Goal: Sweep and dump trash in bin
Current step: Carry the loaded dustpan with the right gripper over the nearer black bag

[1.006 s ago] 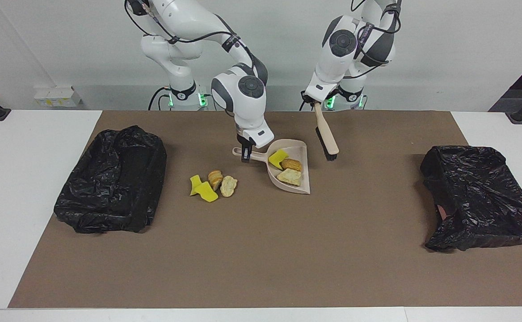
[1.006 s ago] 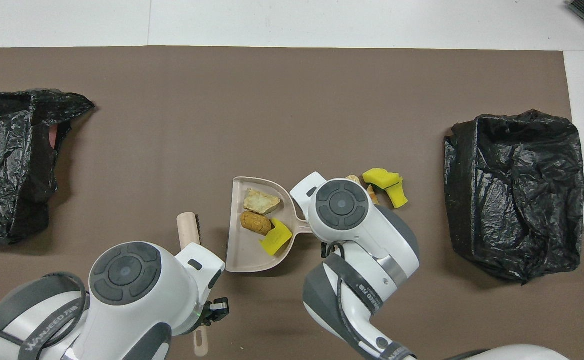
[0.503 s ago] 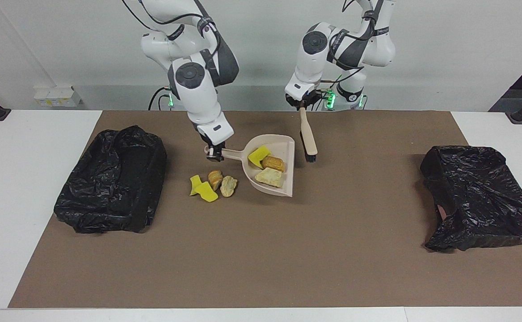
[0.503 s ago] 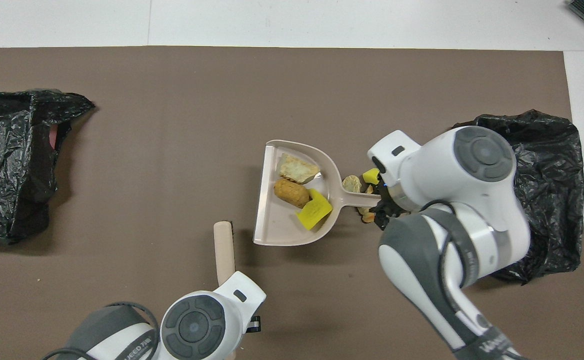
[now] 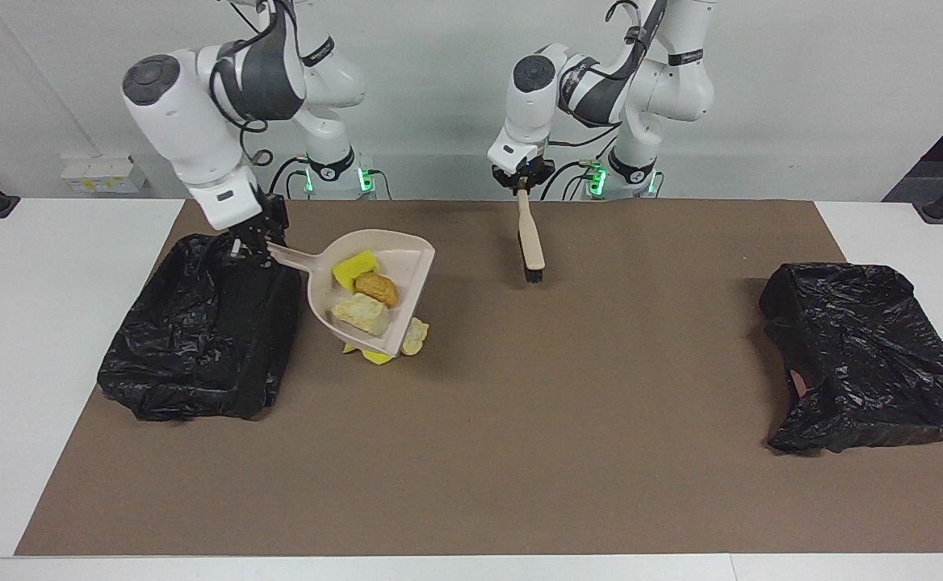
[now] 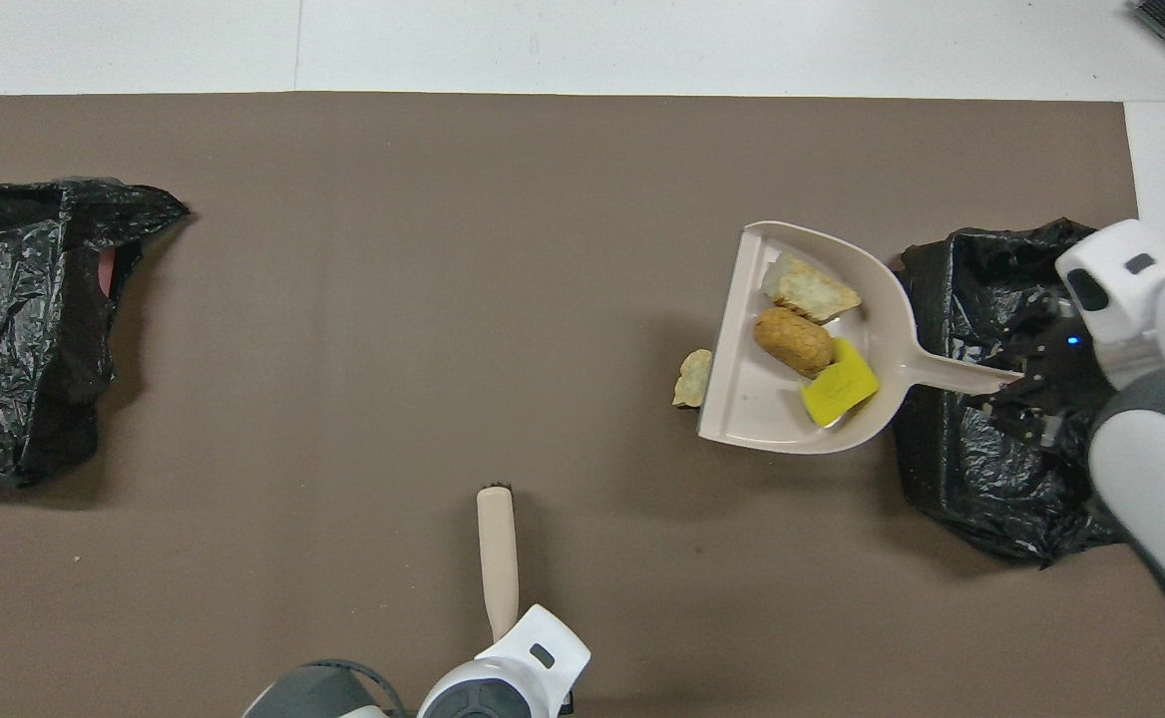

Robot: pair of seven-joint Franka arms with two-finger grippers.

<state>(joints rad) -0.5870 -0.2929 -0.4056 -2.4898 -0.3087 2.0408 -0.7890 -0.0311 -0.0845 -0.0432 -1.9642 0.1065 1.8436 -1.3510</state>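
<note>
My right gripper (image 5: pixel 247 244) is shut on the handle of a beige dustpan (image 5: pixel 395 266), held in the air beside the black-lined bin (image 5: pixel 197 339). The gripper (image 6: pixel 1026 384) itself is over the bin (image 6: pixel 981 469). In the dustpan (image 6: pixel 742 409) lies trash: a yellow sponge scrap (image 5: pixel 356 269), a brown lump (image 5: pixel 376 288) and a beige lump (image 5: pixel 358 313). More trash lies on the mat under the pan: a beige lump (image 5: pixel 416 336) and a partly hidden yellow scrap (image 5: pixel 373 356). My left gripper (image 5: pixel 522 184) is shut on a brush (image 5: pixel 530 242) that hangs bristles down.
A brown mat (image 5: pixel 520 452) covers the table's middle. A second crumpled black bag (image 5: pixel 867 355) lies at the left arm's end. The brush (image 6: pixel 498 558) hangs over the mat's edge nearest the robots.
The right arm has lifted the loaded dustpan and carried it over the loose trash to the bin. The left arm has drawn the brush back toward the robots.
</note>
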